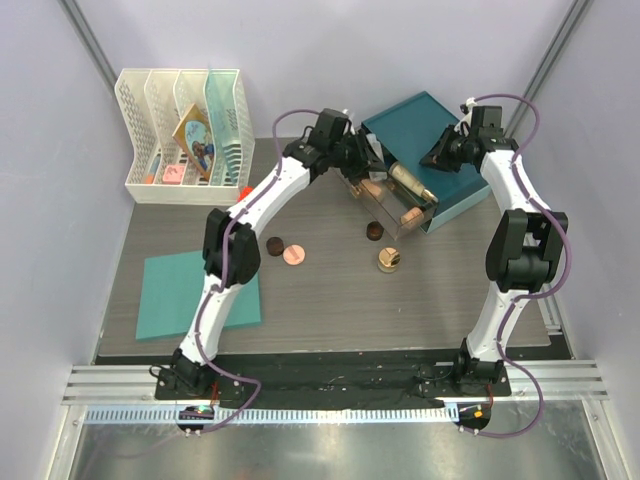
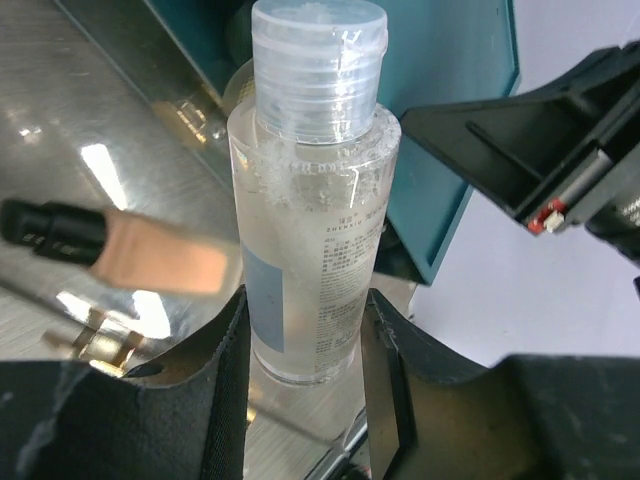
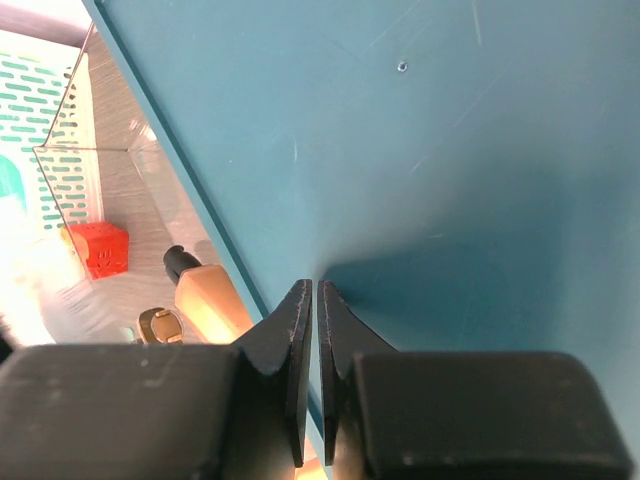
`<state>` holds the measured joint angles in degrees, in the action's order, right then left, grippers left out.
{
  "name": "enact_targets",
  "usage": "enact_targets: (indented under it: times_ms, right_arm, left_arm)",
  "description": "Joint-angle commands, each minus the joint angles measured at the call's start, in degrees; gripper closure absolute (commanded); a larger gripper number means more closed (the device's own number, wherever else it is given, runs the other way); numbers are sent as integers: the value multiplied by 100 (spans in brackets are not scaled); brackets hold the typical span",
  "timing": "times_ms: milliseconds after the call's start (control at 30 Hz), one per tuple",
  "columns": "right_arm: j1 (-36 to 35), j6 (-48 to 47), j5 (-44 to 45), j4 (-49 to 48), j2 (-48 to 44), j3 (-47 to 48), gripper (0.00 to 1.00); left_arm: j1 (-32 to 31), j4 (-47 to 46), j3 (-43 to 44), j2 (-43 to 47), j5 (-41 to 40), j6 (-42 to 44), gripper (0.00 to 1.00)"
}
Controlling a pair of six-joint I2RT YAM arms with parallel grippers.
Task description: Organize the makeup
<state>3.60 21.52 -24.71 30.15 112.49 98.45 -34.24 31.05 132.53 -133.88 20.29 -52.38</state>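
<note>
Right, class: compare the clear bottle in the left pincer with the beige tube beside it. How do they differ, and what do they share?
The clear bottle is see-through, with bubbly liquid showing; the beige tube is opaque. The bottle's cap is clear; the tube's is black. The bottle sits gripped in the left pincer; the tube lies free, crosswise to it. Both are slim, capped makeup containers.

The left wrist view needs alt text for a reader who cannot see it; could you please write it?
The left hand grips a clear bottle with a clear cap, seen close up. Left of it is a beige tube with a black cap; behind it, a teal box.
</note>
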Motion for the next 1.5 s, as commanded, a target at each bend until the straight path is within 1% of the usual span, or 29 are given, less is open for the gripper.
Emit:
enact_targets:
  times_ms: [0,67,100,167,200,233,267,300,333,367,467,533,633,667,733,767,833,867,933,1133,1267,1467]
  right_arm:
    - [-96,-245,537,1696,590,-555,87]
    - [-96,-245,537,1696,590,-547,87]
    - [-96,-245,537,1696,590,-547,87]
    - [-96,-245,537,1696,590,-547,87]
    - [-96,-245,537,1687,590,-555,87]
    - [-96,-245,529,1696,590,-555,87]
    - [-96,-253,529,1696,599,-547,87]
    - [-96,-245,520,1687,590,-547,87]
    - [-96,-245,520,1696,599,-547,87]
    - [-96,-253,520,1696,608,-547,87]
    - [-96,-245,511,1687,599,-538,87]
    - [-96,-245,511,1696,608,-529,87]
    - [-96,-245,502,1696,617,-529,87]
    - [-96,-245,502,1696,625,-512,87]
    - [-96,-236,493,1687,634,-511,87]
    - [-96,-236,493,1696,634,-511,87]
    - [-96,-236,476,1696,652,-503,87]
    - [-96,-236,476,1687,660,-503,87]
    - [-96,-236,467,1696,678,-503,87]
    - [-96,-227,458,1696,678,-494,87]
    - [-96,-227,458,1687,678,-476,87]
    - [-96,-218,458,1687,669,-476,87]
  left_arm:
    - [110,-933,414,-181,432,-720,82]
    - [145,-934,388,-217,370,-756,73]
    - [163,-951,379,-234,353,-756,66]
    - [233,-1021,300,-243,379,-835,59]
    - [260,-1048,265,-243,396,-896,54]
    - [312,-1179,204,-209,405,-1036,47]
    - [339,-1267,73,-182,414,-1090,34]
    - [356,-1337,19,-147,405,-1134,29]
    - [374,-1399,-25,-103,362,-1143,25]
    - [409,-1408,-43,-51,344,-1143,23]
    - [497,-1444,-122,99,361,-1134,22]
    - [541,-1400,-201,204,440,-1099,23]
    - [567,-1382,-657,634,475,-906,28]
    - [567,-1365,-980,749,484,-845,33]
    - [567,-1365,-1351,1162,467,-625,40]
    - [567,-1356,-1735,1293,449,-563,52]
    - [567,-1338,-2115,1645,397,-353,68]
    - [567,-1312,-2457,1759,362,-282,81]
    - [567,-1268,-2757,1970,344,-124,100]
    - [567,-1347,-3742,2147,317,-62,100]
    - [559,-1399,-4015,2077,308,-79,100]
    - [532,-1496,-3990,1849,387,-141,100]
